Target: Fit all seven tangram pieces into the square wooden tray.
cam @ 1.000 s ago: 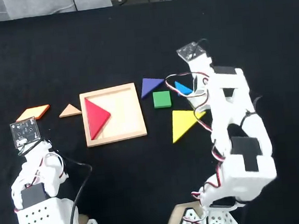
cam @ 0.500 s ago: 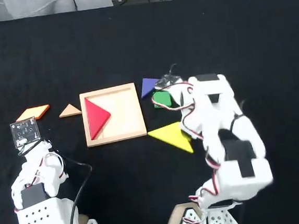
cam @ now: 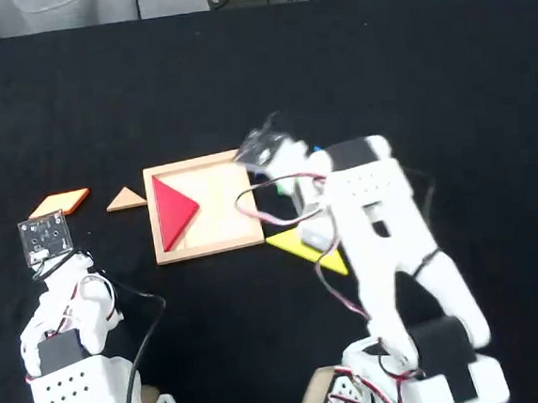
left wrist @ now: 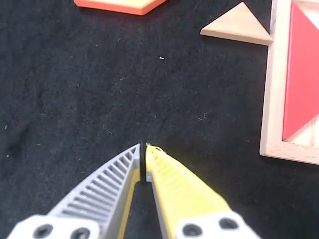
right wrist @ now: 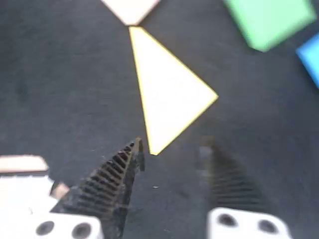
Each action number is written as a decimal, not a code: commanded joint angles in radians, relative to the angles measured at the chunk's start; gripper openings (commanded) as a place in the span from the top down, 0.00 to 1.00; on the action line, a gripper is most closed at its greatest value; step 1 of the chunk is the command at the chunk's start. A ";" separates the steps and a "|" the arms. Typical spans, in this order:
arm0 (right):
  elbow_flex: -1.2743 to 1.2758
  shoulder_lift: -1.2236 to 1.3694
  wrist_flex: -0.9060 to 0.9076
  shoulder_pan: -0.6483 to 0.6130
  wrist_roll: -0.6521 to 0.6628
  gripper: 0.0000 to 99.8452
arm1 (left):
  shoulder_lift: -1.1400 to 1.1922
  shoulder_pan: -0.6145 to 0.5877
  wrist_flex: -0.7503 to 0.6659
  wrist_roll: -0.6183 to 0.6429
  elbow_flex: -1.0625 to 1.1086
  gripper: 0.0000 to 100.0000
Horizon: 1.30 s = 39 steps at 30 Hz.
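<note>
We see the right tool (right wrist: pixel 172 144) spread open, empty, over one tip of the yellow triangle (right wrist: pixel 167 94), which lies on the desk (cam: pixel 428 74) just beside the tray (cam: pixel 209 248) (red triangle (cam: pixel 173 208) inside). Left tool (left wrist: pixel 144 147) closed, empty.

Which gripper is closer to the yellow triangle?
Right. The right gripper hangs open just off a corner of the yellow triangle; the left gripper sits shut beyond the wooden tray.

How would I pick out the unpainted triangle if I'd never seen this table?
Find the square wooden tray in the middle of the black table, holding a red triangle. Just outside its left edge lies a small triangle. It is plain tan wood, unlike the orange slanted piece farther left.
</note>
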 commanded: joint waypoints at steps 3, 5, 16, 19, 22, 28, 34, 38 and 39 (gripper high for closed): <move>-0.019 0.131 -0.017 -0.054 0.123 0.53 | -0.008 -0.001 -0.020 0.005 -0.005 0.97; -0.021 0.163 -0.041 -0.032 0.123 0.53 | -0.008 -0.001 -0.020 0.005 -0.005 0.97; 0.039 0.191 -0.121 -0.009 0.124 0.53 | -0.008 0.001 -0.021 0.005 -0.005 0.97; 0.107 0.200 -0.232 -0.015 0.123 0.53 | -0.008 0.001 -0.021 0.005 -0.005 0.97; 0.143 0.229 -0.293 0.000 0.123 0.53 | -0.008 0.001 -0.021 0.005 -0.005 0.97; 0.065 0.315 -0.301 -0.005 0.044 0.53 | -0.008 0.001 -0.021 0.005 -0.005 0.97; -0.016 0.407 -0.249 -0.005 0.025 0.53 | -0.008 -0.001 -0.020 0.003 -0.005 0.97; -0.028 0.418 -0.242 -0.005 0.025 0.53 | -0.008 -0.001 -0.020 0.003 -0.005 0.97; -0.030 0.418 -0.242 -0.005 0.025 0.53 | -0.008 -0.001 -0.020 0.003 -0.005 0.97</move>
